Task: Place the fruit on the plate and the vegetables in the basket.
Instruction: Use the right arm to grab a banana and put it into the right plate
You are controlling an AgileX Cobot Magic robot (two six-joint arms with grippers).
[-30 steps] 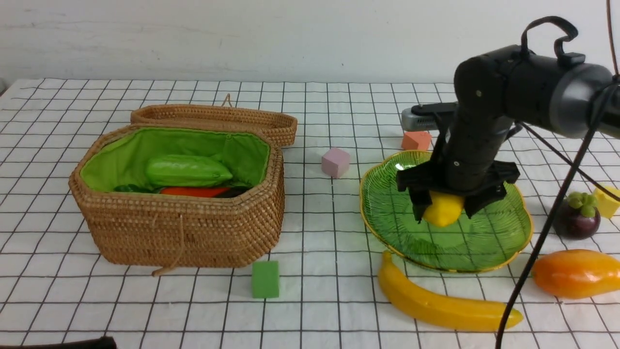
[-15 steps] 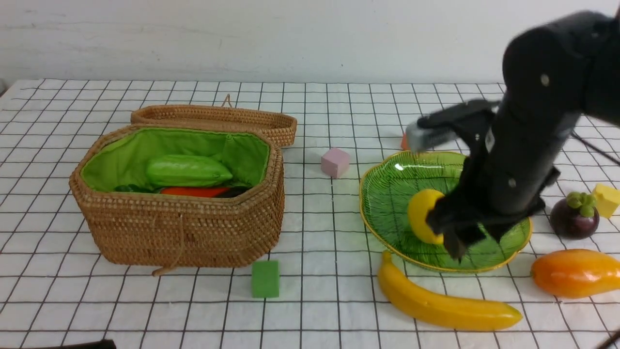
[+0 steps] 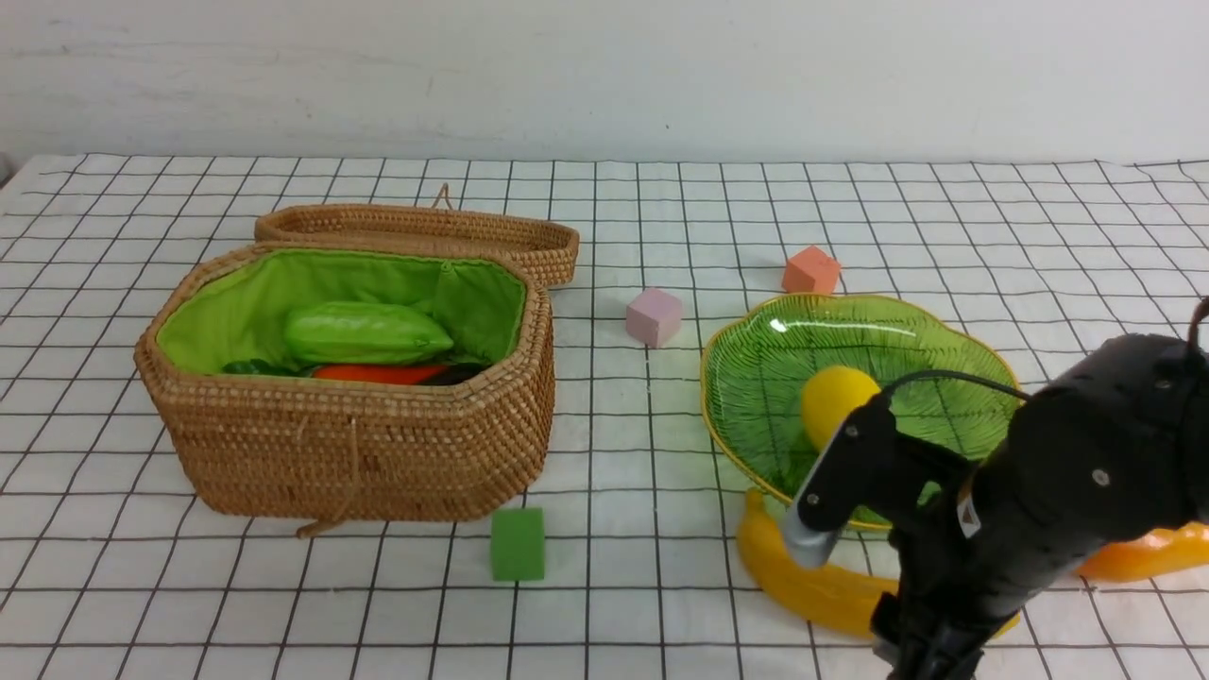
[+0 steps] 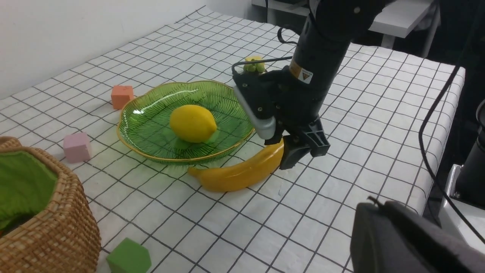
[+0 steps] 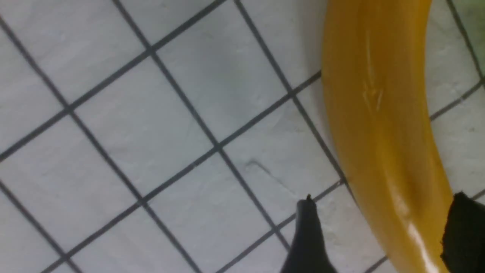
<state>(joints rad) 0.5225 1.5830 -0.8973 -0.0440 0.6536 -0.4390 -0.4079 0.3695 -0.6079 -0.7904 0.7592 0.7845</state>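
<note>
The yellow lemon [image 3: 836, 401] lies alone on the green leaf-shaped plate [image 3: 756, 378]. The long yellow banana [image 4: 238, 172] lies on the cloth just in front of the plate. My right gripper [image 4: 299, 157] is low over the banana's thick end. In the right wrist view its open fingers [image 5: 307, 235] stand either side of the banana [image 5: 379, 113], with a gap on one side. The orange mango-like fruit [image 3: 1152, 552] shows behind the right arm. The basket [image 3: 359, 453] holds the light green gourd [image 3: 366, 332] and the carrot [image 3: 378, 374]. My left gripper [image 4: 379, 206] is shut and empty.
The woven lid [image 3: 425, 227] lies behind the basket. A pink cube [image 3: 654, 316] and an orange cube [image 3: 810, 271] sit beyond the plate. A green cube [image 3: 518, 543] sits in front of the basket. The mangosteen's green cap [image 4: 254, 64] shows behind the right arm.
My right gripper let the lemon go onto the plate. It then swung down and toward the near side, to the banana, with its jaws a little narrower. The left arm stayed still.
</note>
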